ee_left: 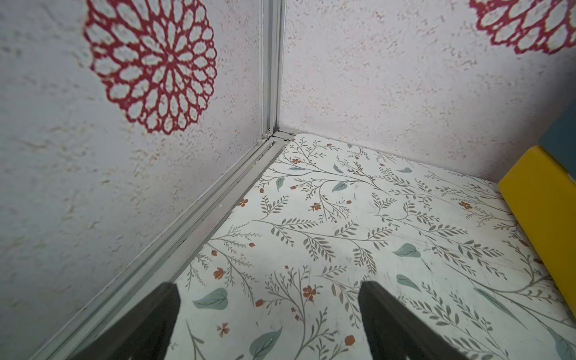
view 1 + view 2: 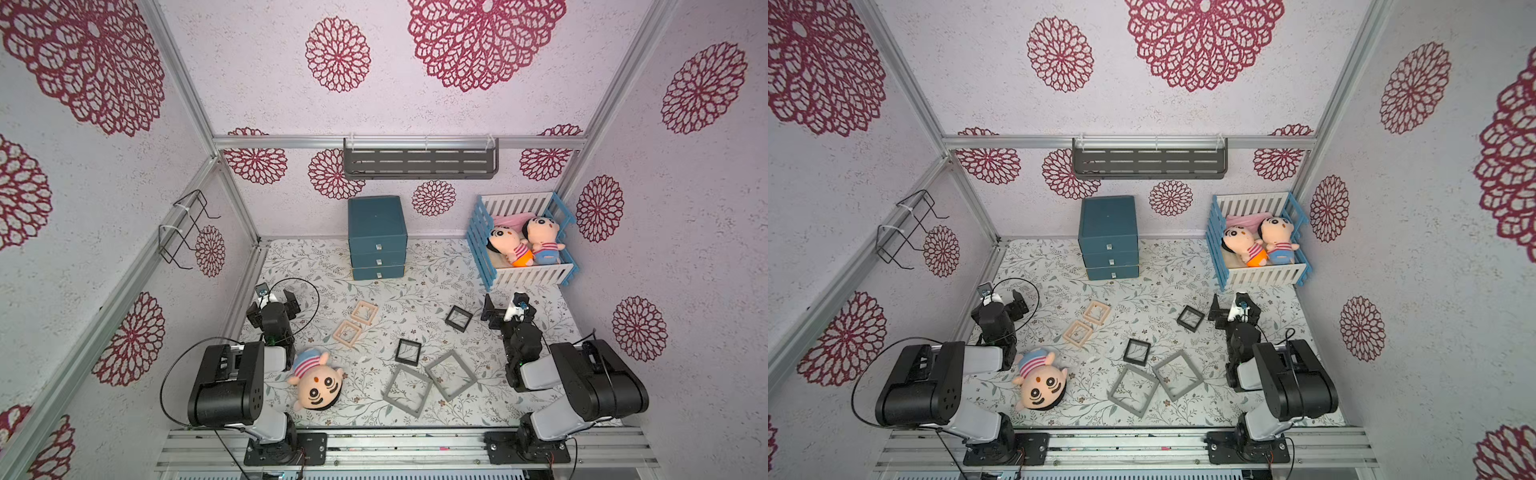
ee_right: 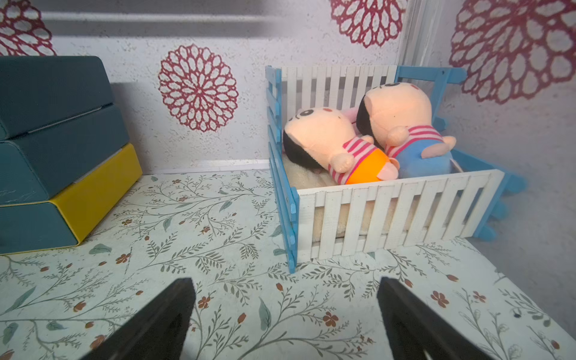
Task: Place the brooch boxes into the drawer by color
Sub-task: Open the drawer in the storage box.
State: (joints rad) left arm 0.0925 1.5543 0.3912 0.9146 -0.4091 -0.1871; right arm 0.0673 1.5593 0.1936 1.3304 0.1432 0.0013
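Currently: two beige square frames (image 2: 364, 312) (image 2: 348, 333), two black frames (image 2: 459, 318) (image 2: 408, 352), two grey frames (image 2: 407, 390) (image 2: 451, 375), loose. One teal three-drawer cabinet (image 2: 377, 237), shut. One plush doll (image 2: 318, 384) nearby. Wide, empty: left gripper (image 1: 268, 290), right gripper (image 3: 285, 283).

From my screen both arms look alike. The left arm (image 2: 226, 386) has bulky black joint housings with rounded corners, joined by pale grey links (image 2: 270, 424), and stands on a black base plate (image 2: 311, 449) dotted with silvery screws. Small round holes mark the side of its largest housing. A thin black cable (image 2: 161, 388) loops out beside it. The right arm (image 2: 598, 384) matches, with a small blue-and-white fitting (image 2: 517, 308) near its wrist. On the wrist cameras, the left gripper (image 1: 268, 285) and the right gripper (image 3: 286, 280) each show two dark, matte, wedge-shaped fingers (image 3: 162, 318).
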